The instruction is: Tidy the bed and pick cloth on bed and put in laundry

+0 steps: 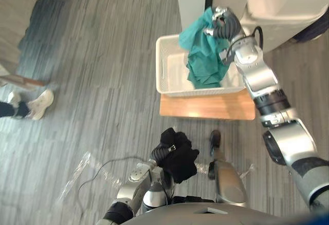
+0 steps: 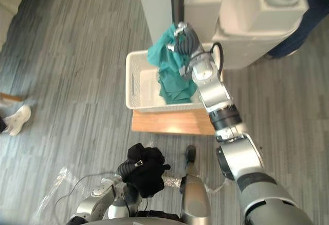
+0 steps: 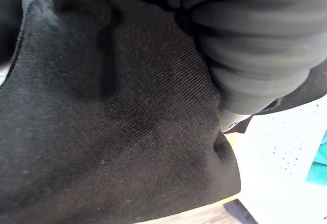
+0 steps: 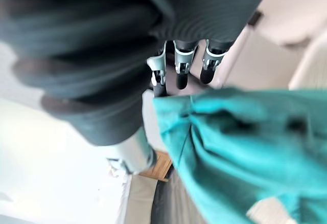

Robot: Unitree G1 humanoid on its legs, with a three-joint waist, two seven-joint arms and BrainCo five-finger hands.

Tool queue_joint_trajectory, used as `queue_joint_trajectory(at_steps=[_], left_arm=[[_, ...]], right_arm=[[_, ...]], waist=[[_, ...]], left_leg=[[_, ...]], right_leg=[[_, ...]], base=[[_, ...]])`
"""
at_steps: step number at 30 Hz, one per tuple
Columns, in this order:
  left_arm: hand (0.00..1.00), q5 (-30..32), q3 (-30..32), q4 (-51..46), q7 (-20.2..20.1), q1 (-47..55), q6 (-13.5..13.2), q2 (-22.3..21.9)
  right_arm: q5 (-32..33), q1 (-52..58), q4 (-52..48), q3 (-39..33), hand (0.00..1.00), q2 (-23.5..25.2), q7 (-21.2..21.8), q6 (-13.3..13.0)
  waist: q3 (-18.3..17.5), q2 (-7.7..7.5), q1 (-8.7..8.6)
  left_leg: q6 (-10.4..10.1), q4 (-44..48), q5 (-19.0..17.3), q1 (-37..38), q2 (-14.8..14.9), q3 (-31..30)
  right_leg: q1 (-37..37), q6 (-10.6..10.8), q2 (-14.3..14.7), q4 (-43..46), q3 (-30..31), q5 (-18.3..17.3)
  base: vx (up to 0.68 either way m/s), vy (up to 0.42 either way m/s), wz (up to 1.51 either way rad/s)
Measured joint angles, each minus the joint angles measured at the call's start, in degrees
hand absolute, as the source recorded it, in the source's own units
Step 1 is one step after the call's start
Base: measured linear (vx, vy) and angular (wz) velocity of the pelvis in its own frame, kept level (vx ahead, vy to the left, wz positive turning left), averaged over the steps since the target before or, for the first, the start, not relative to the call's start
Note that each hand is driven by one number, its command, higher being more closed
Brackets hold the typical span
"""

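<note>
A teal cloth [image 1: 205,55] hangs from my right hand [image 1: 224,24], whose fingers [image 4: 179,65] are spread open. The cloth's lower part dangles inside a white laundry basket [image 1: 164,66] that stands on a low wooden stand [image 1: 205,109]. My left hand [image 1: 160,155] is close to my body, well in front of the stand, shut on a bunched black cloth [image 1: 180,159]. In the left wrist view the black cloth [image 3: 112,132] fills most of the picture.
A white cabinet and a machine [image 1: 277,9] stand right behind the basket. At the far left, a person's white shoe [image 1: 40,104] rests on the grey plank floor. A clear plastic wrap [image 1: 77,171] lies on the floor at lower left.
</note>
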Motion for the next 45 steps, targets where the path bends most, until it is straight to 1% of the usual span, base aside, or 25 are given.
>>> queue_joint_trajectory(at_steps=[1, 4, 5, 7, 9, 10, 11, 13, 16, 19, 21, 23, 26, 28, 29, 30, 31, 32, 35, 39, 40, 41, 42, 44, 45], left_arm=[[1.00, 0.12, 0.97, 1.24, 0.01, 0.53, -0.01, -0.10], [1.00, 1.63, 3.50, 3.71, 0.07, 0.60, -0.23, -0.13], [1.00, 1.68, 4.13, 4.07, 0.08, 0.58, -0.40, -0.14], [1.00, 2.11, 6.85, 4.90, 0.12, 0.65, -0.51, -0.07], [1.00, 2.18, 8.47, 5.26, 0.16, 1.17, -0.78, 0.26], [1.00, 2.22, 9.40, 5.30, 0.12, 1.63, -0.99, 0.39], [1.00, 2.29, 9.97, 5.47, 0.10, 2.01, -1.31, 0.55], [1.00, 3.93, 10.32, 5.92, -0.09, 2.04, -1.49, 0.88], [1.00, 5.74, 10.61, 7.65, -0.19, 1.90, -2.57, 0.85], [1.00, 6.10, 11.52, 7.93, -0.11, 1.95, -3.16, 0.45], [1.00, 6.04, 12.18, 7.92, 0.12, 1.95, -4.18, 0.25], [1.00, 5.78, 13.05, 7.83, 1.21, 2.14, -5.50, 0.16], [1.00, 2.89, 18.07, 2.80, 1.42, 2.58, -6.01, 0.20], [1.00, 0.81, 22.51, -6.20, 2.74, 2.63, -6.54, 0.37], [1.00, 0.38, 23.61, -8.75, 3.21, 2.59, -6.60, 0.42], [1.00, -1.48, 26.68, -14.67, 3.71, 2.33, -6.72, 0.60], [1.00, -1.80, 27.91, -16.35, 3.81, 2.14, -6.77, 0.87], [1.00, -3.00, 29.87, -19.28, 4.62, 1.74, -6.95, 2.20], [1.00, -3.04, 35.02, -24.46, 5.98, 0.85, -6.97, 5.92], [1.00, -5.77, 39.29, -30.54, 6.02, -1.94, -6.97, 10.98], [1.00, -7.63, 39.89, -32.69, 5.69, -2.39, -6.94, 13.43], [1.00, -9.50, 40.32, -35.20, 5.35, -3.69, -6.79, 17.32], [1.00, -10.20, 40.43, -35.77, 5.26, -4.05, -6.70, 18.17], [1.00, -13.30, 41.75, -38.92, 5.21, -8.64, -6.29, 24.85], [1.00, -13.87, 41.93, -39.49, 5.57, -10.03, -6.24, 26.50]], right_arm=[[-1.38, 2.38, -0.93, -1.33, 0.00, -0.06, 0.43, 0.24], [-4.27, 5.83, -1.57, -5.77, 0.00, -0.55, 0.79, 0.53], [-5.14, 6.53, -1.57, -6.81, 0.00, -0.83, 1.01, 0.52], [-10.12, 9.83, -1.54, -8.14, 0.00, -3.70, 2.52, 0.28], [-14.46, 12.62, -1.00, -8.00, 0.00, -5.34, 4.14, -0.98], [-17.06, 13.49, 0.20, -7.70, 0.00, -5.67, 4.73, -2.43], [-18.68, 14.17, 1.51, -7.35, 0.00, -6.00, 4.92, -3.96], [-24.59, 14.88, 4.16, -6.52, 0.00, -7.45, 4.83, -8.43], [-27.69, 14.88, 5.73, -4.95, 0.00, -7.59, 4.26, -11.13], [-28.49, 14.88, 6.24, -3.39, 0.00, -7.59, 2.56, -11.35], [-27.84, 14.89, 6.89, -3.31, 0.00, -7.59, 1.66, -10.50], [-25.33, 15.46, 9.00, -4.79, 0.00, -7.53, 0.62, -8.30], [-23.01, 19.08, 12.66, -11.19, 0.00, -7.43, -1.00, -4.68], [-21.75, 23.19, 17.79, -15.87, 0.00, -7.42, -1.89, -1.94], [-20.87, 24.33, 19.36, -17.04, 0.00, -7.42, -2.17, -1.41], [-19.57, 27.28, 23.15, -20.40, 0.00, -7.41, -2.31, -0.33], [-19.31, 28.41, 24.39, -21.60, 0.00, -7.41, -2.31, 0.02], [-18.33, 30.70, 26.99, -24.03, 0.00, -7.42, -2.14, 0.51], [-17.56, 35.39, 30.97, -28.10, 0.00, -7.30, -0.62, 0.85], [-16.54, 41.96, 34.31, -33.75, 0.00, -4.99, 3.83, 2.91], [-15.50, 43.82, 34.49, -35.03, 0.00, -3.28, 4.84, 3.87], [-14.40, 46.37, 34.52, -36.01, 0.00, -0.88, 5.39, 4.82], [-14.15, 46.90, 34.53, -36.23, 0.00, -0.34, 5.53, 4.99], [-11.42, 50.47, 34.01, -36.78, 0.00, 3.15, 6.26, 6.76], [-10.84, 51.04, 33.67, -36.81, 0.00, 3.81, 6.35, 6.98]], waist=[[-1.70, -0.69, 0.10], [-4.26, -2.10, -0.84], [-4.56, -2.25, -0.90], [-5.12, -2.49, -1.35], [-6.46, -2.80, -1.79], [-7.10, -3.02, -2.28], [-7.61, -3.16, -2.44], [-7.99, -3.34, -2.67], [-8.41, -3.67, -3.03], [-8.57, -3.85, -3.08], [-8.85, -3.89, -3.06], [-9.56, -4.00, -3.01], [-9.99, -4.15, -3.03], [-10.12, -3.95, -3.46], [-10.37, -3.84, -3.58], [-11.15, -3.35, -4.01], [-11.44, -3.10, -4.08], [-12.04, -2.52, -4.59], [-12.42, -1.92, -5.68], [-12.79, -2.06, -5.25], [-12.90, -2.20, -5.12], [-13.05, -2.25, -4.57], [-13.16, -2.27, -4.37], [-14.95, -2.16, -3.71], [-15.43, -2.07, -3.67]], left_leg=[[-0.21, -0.73, -0.13, 1.00, 0.35, 0.61], [-0.31, -1.97, -0.06, 2.96, 0.30, 1.75], [-0.31, -2.10, -0.06, 3.19, 0.24, 1.93], [-0.33, -3.37, 0.07, 5.27, -0.06, 2.34], [-0.30, -3.94, 0.19, 5.66, -0.28, 2.56], [-0.29, -4.13, 0.20, 5.74, -0.31, 2.60], [-0.36, -4.52, 0.34, 6.06, -0.36, 2.76], [-0.46, -5.06, 0.50, 6.94, -0.42, 3.43], [-0.73, -5.70, 0.86, 7.55, -0.37, 3.73], [-0.78, -5.68, 0.89, 7.69, -0.27, 3.96], [-0.78, -5.69, 0.89, 7.70, -0.26, 4.05], [-0.79, -5.77, 0.89, 7.70, -0.26, 4.09], [-0.88, -5.81, 0.82, 7.85, -0.30, 4.26], [-0.90, -6.05, 0.81, 8.54, -0.41, 4.51], [-0.89, -6.16, 0.81, 8.60, -0.44, 4.55], [-0.89, -6.52, 0.81, 8.66, -0.62, 4.60], [-0.89, -6.59, 0.81, 8.69, -0.68, 4.61], [-0.88, -6.67, 0.81, 8.80, -0.73, 4.68], [-0.87, -6.68, 0.81, 9.12, -0.72, 4.73], [-0.79, -6.28, 0.86, 9.57, -0.55, 4.75], [-0.82, -6.03, 0.81, 9.52, -0.45, 4.94], [-0.87, -5.46, 0.35, 9.62, -0.08, 5.35], [-0.93, -5.31, 0.21, 9.67, 0.03, 5.60], [-1.12, -3.37, -0.62, 9.61, 1.35, 8.55], [-1.05, -2.66, -0.88, 9.56, 1.73, 9.28]], right_leg=[[0.52, -0.17, 0.52, 0.00, 0.28, -0.17], [1.19, -0.31, 0.76, -0.01, 0.83, -0.37], [1.34, -0.31, 0.73, -0.02, 0.91, -0.37], [2.64, -0.09, 0.64, -0.08, 0.84, -0.52], [2.75, 0.36, 0.47, -0.36, 0.87, -0.86], [2.78, 0.43, 0.45, -0.37, 0.87, -0.94], [2.85, 0.45, 0.45, -0.38, 0.89, -1.02], [3.14, 0.45, 0.53, -0.38, 1.34, -1.09], [3.28, 0.44, 0.70, -0.39, 1.40, -1.10], [3.34, 0.60, 0.73, -0.40, 1.40, -1.29], [3.34, 0.62, 0.72, -0.40, 1.39, -1.33], [3.32, 0.58, 0.73, -0.40, 1.36, -1.41], [3.45, 0.61, 0.66, -0.39, 1.31, -1.38], [4.02, 0.64, 0.59, -0.39, 1.31, -1.35], [4.05, 0.64, 0.59, -0.39, 1.30, -1.35], [3.94, 0.64, 0.48, -0.38, 1.31, -1.34], [3.95, 0.64, 0.44, -0.38, 1.31, -1.34], [3.97, 0.64, 0.42, -0.38, 1.32, -1.34], [4.23, 0.65, 0.44, -0.39, 1.31, -1.35], [4.93, 0.52, 0.54, -0.42, 1.37, -1.29], [5.11, 0.42, 0.57, -0.42, 1.47, -1.22], [5.62, 0.22, 0.76, -0.42, 1.66, -1.22], [5.70, 0.17, 0.81, -0.43, 1.70, -1.23], [6.11, 0.02, 1.13, -0.41, 1.69, -1.32], [6.24, -0.01, 1.18, -0.41, 1.70, -1.34]], base=[[0.13, -0.013, -0.30], [0.08, 0.017, -0.18], [0.05, 0.044, -0.15], [0.01, 0.052, -0.07], [-0.01, 0.019, -0.03], [0.00, 0.000, 0.00], [0.00, 0.017, -0.07], [0.00, 0.009, -0.13], [-0.01, -0.006, -0.05], [0.00, 0.000, 0.00], [0.00, 0.000, 0.00], [0.00, 0.000, 0.00], [0.00, 0.000, 0.00], [0.00, 0.000, 0.00], [0.00, 0.000, 0.00], [0.00, 0.000, 0.00], [0.00, 0.000, 0.00], [0.00, 0.000, 0.00], [0.00, 0.000, 0.00], [-0.05, -0.011, 0.00], [-0.07, -0.013, -0.05], [-0.06, -0.011, -0.06], [-0.06, -0.017, -0.09], [-0.02, -0.017, -0.05], [-0.01, -0.019, -0.05]])
